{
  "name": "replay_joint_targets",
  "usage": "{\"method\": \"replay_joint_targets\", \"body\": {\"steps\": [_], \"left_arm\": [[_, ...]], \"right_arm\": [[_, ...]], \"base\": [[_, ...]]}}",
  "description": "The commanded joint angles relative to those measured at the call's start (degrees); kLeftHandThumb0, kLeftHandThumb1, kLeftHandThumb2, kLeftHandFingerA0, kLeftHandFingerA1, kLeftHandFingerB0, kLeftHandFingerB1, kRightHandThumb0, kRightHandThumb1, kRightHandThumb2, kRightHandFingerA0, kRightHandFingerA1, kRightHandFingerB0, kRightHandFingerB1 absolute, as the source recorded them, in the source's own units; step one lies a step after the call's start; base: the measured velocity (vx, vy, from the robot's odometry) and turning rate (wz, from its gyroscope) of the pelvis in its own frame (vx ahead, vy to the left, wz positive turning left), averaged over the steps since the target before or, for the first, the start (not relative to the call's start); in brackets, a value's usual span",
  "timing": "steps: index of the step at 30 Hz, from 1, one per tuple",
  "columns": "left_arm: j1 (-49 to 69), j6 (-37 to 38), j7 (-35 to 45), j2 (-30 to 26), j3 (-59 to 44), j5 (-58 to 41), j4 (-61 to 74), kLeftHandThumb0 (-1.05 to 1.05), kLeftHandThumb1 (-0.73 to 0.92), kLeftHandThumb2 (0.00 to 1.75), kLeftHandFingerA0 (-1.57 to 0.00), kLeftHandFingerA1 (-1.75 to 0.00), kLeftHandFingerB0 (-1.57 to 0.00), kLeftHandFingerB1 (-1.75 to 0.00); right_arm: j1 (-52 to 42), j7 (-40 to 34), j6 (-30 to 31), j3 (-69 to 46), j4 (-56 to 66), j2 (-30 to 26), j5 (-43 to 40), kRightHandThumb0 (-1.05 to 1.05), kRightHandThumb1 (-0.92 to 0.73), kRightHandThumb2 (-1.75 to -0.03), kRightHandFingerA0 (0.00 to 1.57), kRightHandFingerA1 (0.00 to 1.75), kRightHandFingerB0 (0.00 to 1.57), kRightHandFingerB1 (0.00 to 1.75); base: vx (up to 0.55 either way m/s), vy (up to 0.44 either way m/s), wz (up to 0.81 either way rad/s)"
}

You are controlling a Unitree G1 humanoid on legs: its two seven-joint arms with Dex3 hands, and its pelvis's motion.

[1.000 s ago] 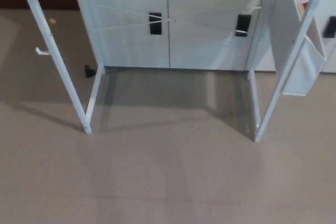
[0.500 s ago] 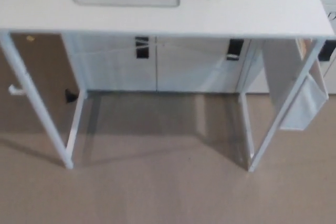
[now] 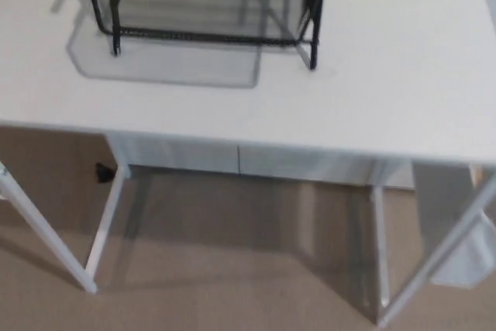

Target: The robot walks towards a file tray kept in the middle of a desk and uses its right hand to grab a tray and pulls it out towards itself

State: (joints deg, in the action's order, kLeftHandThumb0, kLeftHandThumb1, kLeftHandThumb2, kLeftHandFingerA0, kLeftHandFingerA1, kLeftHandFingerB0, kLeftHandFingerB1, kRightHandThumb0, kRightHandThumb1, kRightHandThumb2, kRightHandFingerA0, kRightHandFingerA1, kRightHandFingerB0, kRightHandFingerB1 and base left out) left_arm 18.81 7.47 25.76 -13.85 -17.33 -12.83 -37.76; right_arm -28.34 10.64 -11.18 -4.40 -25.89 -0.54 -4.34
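A black wire file tray rack (image 3: 208, 7) stands on the white desk (image 3: 372, 91), toward the back and a little left of the middle. Its lowest tray and two front posts show; the upper part is cut off by the top edge of the picture. The tray's shadow falls on the desk top to its left and front. Neither of my hands shows in the head view.
The desk's white legs (image 3: 105, 226) reach down to a beige floor (image 3: 232, 284). White cabinet fronts (image 3: 232, 159) stand behind the desk, under its top. A white fabric pocket (image 3: 457, 246) hangs at the desk's right side. A small dark object (image 3: 103, 171) lies on the floor by the left leg.
The whole picture has shifted: the camera has come closer and now looks down on the desk top. The file tray, only partly seen half a second ago, now shows larger.
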Motion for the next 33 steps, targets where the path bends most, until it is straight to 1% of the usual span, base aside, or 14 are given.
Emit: {"method": "replay_joint_targets", "body": {"steps": [1, 2, 7, 8, 12, 15, 17, 18, 22, 25, 26, 29, 30, 33], "left_arm": [[0.2, -1.0, -0.3, -1.3, -0.7, -0.4, -0.3, -0.21, 0.52, 0.55, -0.46, -0.42, -0.38, -0.36], [0.3, -1.2, 0.0, -1.4, -0.8, -0.6, 0.1, -0.17, 0.51, 0.55, -0.46, -0.42, -0.37, -0.36], [0.8, -1.9, 0.0, -1.3, -0.7, -0.6, 1.4, -0.19, 0.50, 0.54, -0.46, -0.42, -0.37, -0.36], [0.9, -2.0, 0.1, -1.3, -0.7, -0.7, 1.6, -0.19, 0.50, 0.55, -0.45, -0.42, -0.37, -0.36], [0.7, -2.1, 0.2, -1.3, -0.9, -0.8, 1.4, -0.18, 0.50, 0.54, -0.47, -0.42, -0.38, -0.36], [0.9, -2.6, -0.1, -1.4, -0.8, -0.6, 1.9, -0.17, 0.51, 0.55, -0.48, -0.42, -0.38, -0.36], [1.0, -3.2, -0.3, -1.3, -1.0, -0.8, 2.3, -0.22, 0.48, 0.58, -0.46, -0.44, -0.37, -0.39], [1.1, -3.2, 0.1, -1.4, -1.0, -0.9, 2.4, -0.17, 0.51, 0.55, -0.46, -0.42, -0.38, -0.36], [0.1, -2.4, 0.1, -1.6, -1.0, -0.6, 0.7, -0.17, 0.50, 0.55, -0.46, -0.42, -0.38, -0.36], [0.4, -3.1, -0.1, -1.5, -1.1, -0.7, 1.8, -0.22, 0.47, 0.59, -0.45, -0.44, -0.37, -0.40], [0.4, -3.1, -0.3, -1.5, -1.1, -0.6, 1.8, -0.22, 0.48, 0.58, -0.46, -0.44, -0.38, -0.39], [0.9, -4.0, -0.1, -1.4, -1.2, -0.9, 2.7, -0.22, 0.46, 0.59, -0.45, -0.44, -0.37, -0.40], [1.2, -3.6, 0.0, -1.5, -1.0, -0.7, 3.2, -0.17, 0.51, 0.54, -0.48, -0.42, -0.38, -0.36], [0.8, -3.3, 0.0, -1.7, -0.8, -0.4, 3.0, -0.16, 0.51, 0.55, -0.47, -0.42, -0.38, -0.36]], "right_arm": [[-0.1, -0.5, -2.5, 0.3, -1.0, -0.1, 0.5, -0.21, -0.58, -0.56, 0.56, 0.60, 0.43, 0.48], [0.1, -0.6, -2.6, 0.3, -1.5, -0.1, 0.5, -0.22, -0.57, -0.56, 0.57, 0.60, 0.43, 0.49], [0.3, -0.6, -3.3, 0.7, -2.0, -0.5, 1.0, -0.25, -0.58, -0.56, 0.55, 0.60, 0.43, 0.48], [0.3, -0.6, -3.4, 0.9, -1.9, -0.7, 1.2, -0.28, -0.57, -0.56, 0.56, 0.60, 0.44, 0.48], [0.2, -0.7, -3.3, 1.1, -1.6, -0.7, 1.3, -0.26, -0.57, -0.56, 0.61, 0.63, 0.44, 0.49], [0.4, -0.5, -3.7, 1.2, -2.2, -0.8, 1.3, -0.28, -0.58, -0.57, 0.59, 0.61, 0.44, 0.49], [0.4, 0.1, -3.8, 1.1, -2.4, -0.8, 0.9, -0.27, -0.58, -0.57, 0.58, 0.60, 0.43, 0.48], [0.4, 0.0, -3.7, 1.2, -2.4, -0.7, 1.0, -0.27, -0.58, -0.57, 0.59, 0.60, 0.43, 0.48], [1.1, -0.1, -4.2, 1.2, -3.3, -0.8, 1.4, -0.27, -0.58, -0.57, 0.56, 0.59, 0.43, 0.48], [1.3, -0.5, -4.1, 1.4, -3.1, -0.7, 1.7, -0.26, -0.59, -0.57, 0.60, 0.64, 0.44, 0.48], [1.3, -0.6, -4.2, 1.5, -3.2, -0.7, 1.9, -0.25, -0.59, -0.57, 0.60, 0.63, 0.44, 0.48], [1.0, -0.6, -3.8, 1.7, -3.1, -0.8, 2.1, -0.26, -0.60, -0.57, 0.60, 0.61, 0.43, 0.47], [1.1, -0.8, -3.9, 1.7, -3.3, -0.8, 2.2, -0.26, -0.59, -0.57, 0.59, 0.59, 0.43, 0.47], [1.9, -1.0, -4.1, 2.0, -3.9, -0.9, 2.6, -0.26, -0.59, -0.57, 0.59, 0.59, 0.43, 0.47]], "base": [[0.21, -0.032, -0.03], [0.25, -0.001, -0.11], [0.24, 0.082, -0.17], [0.30, 0.192, -0.22], [0.22, 0.193, -0.07], [0.18, 0.116, -0.01], [0.15, 0.058, 0.08], [0.13, 0.021, 0.09], [0.11, -0.035, 0.04], [0.09, -0.125, 0.09], [0.13, -0.055, -1.14], [0.04, -0.142, 0.06], [0.03, -0.126, -0.01], [0.00, 0.000, 0.00]]}}
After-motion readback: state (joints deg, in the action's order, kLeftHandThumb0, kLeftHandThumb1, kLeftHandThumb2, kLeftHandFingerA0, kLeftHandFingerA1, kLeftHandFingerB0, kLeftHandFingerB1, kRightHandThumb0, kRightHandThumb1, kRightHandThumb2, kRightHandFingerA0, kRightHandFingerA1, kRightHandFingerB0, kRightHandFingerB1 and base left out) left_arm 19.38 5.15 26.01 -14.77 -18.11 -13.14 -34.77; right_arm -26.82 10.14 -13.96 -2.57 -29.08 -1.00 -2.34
